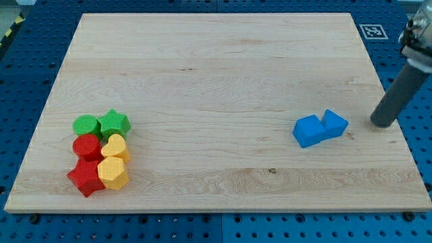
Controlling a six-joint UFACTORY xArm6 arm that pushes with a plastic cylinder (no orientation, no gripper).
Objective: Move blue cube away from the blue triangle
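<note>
Camera view shows my tip (pixel 383 124) resting bare on the board, touching nothing, just right of the blue triangle (pixel 335 123); the blue cube (pixel 309 131) sits touching the triangle's left side.

one view | raised, angled down | whole board (pixel 216 61) visible | mount unclear

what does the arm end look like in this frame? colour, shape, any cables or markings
Only the end of the arm shows, at the view's right edge. It is a straight, round, dark grey rod, matte and plain, with no markings or cables visible on it. My tip is a blunt flat end. Above the rod sits a lighter grey metallic mount, cut off by the frame.
</note>
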